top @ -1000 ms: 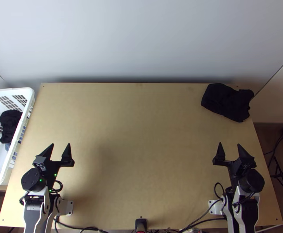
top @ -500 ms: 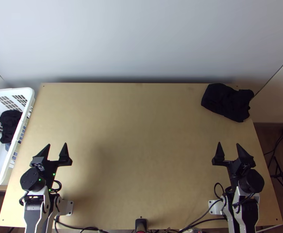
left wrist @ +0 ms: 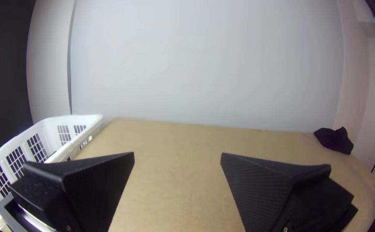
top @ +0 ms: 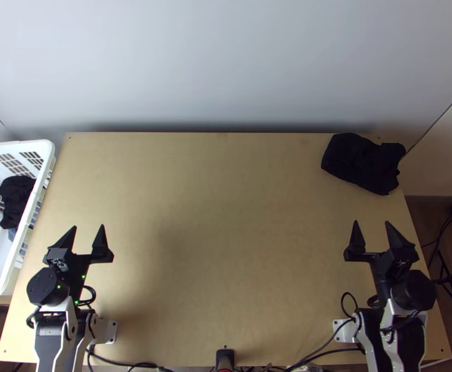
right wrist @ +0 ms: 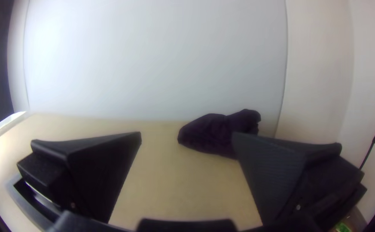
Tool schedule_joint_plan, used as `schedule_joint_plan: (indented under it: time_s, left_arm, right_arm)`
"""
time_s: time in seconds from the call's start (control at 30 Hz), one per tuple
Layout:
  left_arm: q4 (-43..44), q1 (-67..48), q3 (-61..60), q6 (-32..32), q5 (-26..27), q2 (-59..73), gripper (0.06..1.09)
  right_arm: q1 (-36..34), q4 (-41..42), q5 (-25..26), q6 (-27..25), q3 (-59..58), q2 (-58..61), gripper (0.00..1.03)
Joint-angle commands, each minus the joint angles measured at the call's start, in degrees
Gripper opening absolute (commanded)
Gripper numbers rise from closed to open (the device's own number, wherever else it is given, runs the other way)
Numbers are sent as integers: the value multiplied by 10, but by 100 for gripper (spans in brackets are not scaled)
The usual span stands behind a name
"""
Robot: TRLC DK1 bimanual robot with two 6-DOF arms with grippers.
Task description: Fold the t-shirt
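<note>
T-shirt (top: 363,163): dark, bunched, far right corner of surface (top: 226,204). Left gripper (top: 88,226), right gripper (top: 371,222): jaws wide, empty. Stage, as judged: pre-grasp. Next move calls for right jaws pinching fabric, drawing it centreward for spreading.

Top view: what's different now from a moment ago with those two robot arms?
The left gripper has shifted slightly left, toward the white basket. The right gripper has moved a little right and forward. Nothing was grasped or released. The black cloth and basket stayed put.
</note>
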Motion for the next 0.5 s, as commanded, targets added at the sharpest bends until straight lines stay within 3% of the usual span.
schedule_joint_plan:
  time_s: [0.0, 0.23, 0.47]
  left_arm:
    - [-9, 1, 62, 12, 4, 51, 103]
    - [-85, -8, 161, 12, 5, 94, 103]
    - [-120, -8, 308, -5, 5, 241, 104]
  right_arm:
    - [8, -13, 1, 6, 74, 60, 98]
    - [8, -43, 3, 5, 196, 166, 98]
    - [9, -55, 16, 0, 308, 271, 98]
